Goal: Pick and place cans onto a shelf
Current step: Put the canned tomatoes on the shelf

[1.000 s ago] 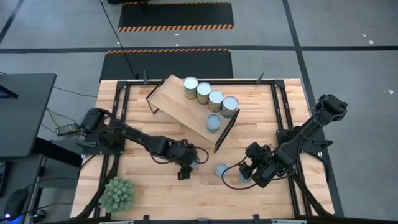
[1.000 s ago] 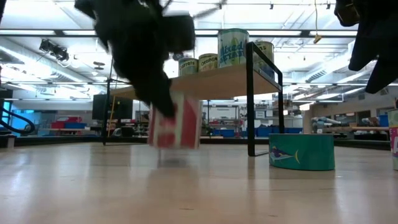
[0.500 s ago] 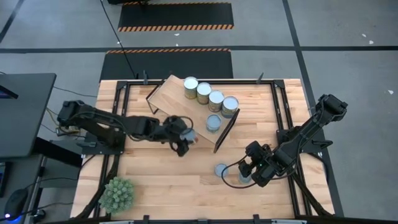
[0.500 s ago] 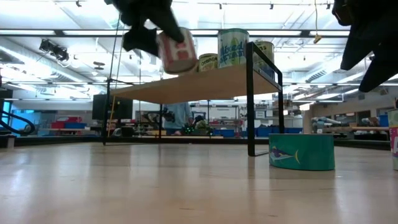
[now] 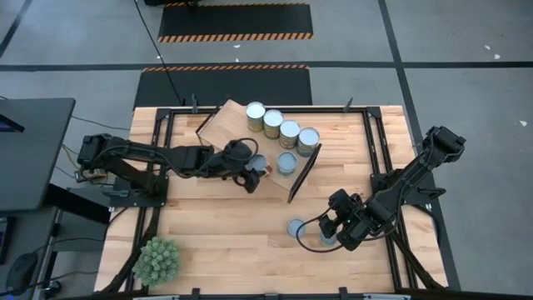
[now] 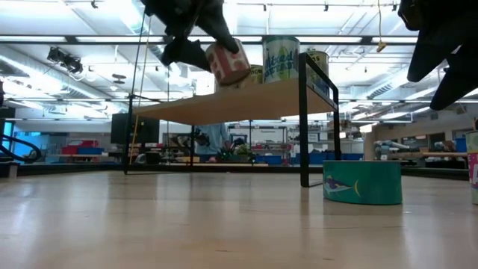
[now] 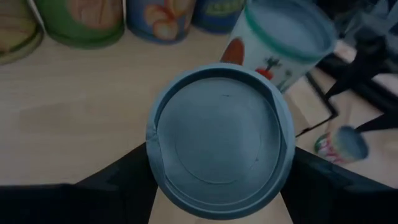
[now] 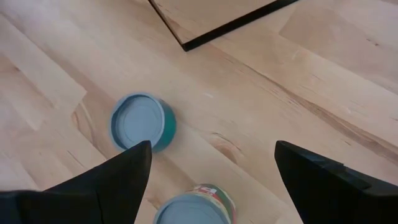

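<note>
At centre frame the left gripper point(image 5: 252, 172) clamps a can point(image 5: 257, 162) tilted above the shelf point(image 5: 229, 125), apparently to set it down; the right gripper point(image 5: 331, 231) waits lower right, fingers spread.

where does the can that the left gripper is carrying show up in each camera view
High view: the held can sits over the shelf, at the left gripper.
Low view: upper middle, tilted, just above the shelf top.
Left wrist view: fills the centre, blue-grey top toward the camera.
Right wrist view: not in it.
Shared landmark: the row of cans standing on the shelf, also seen in the low view and left wrist view.
</note>
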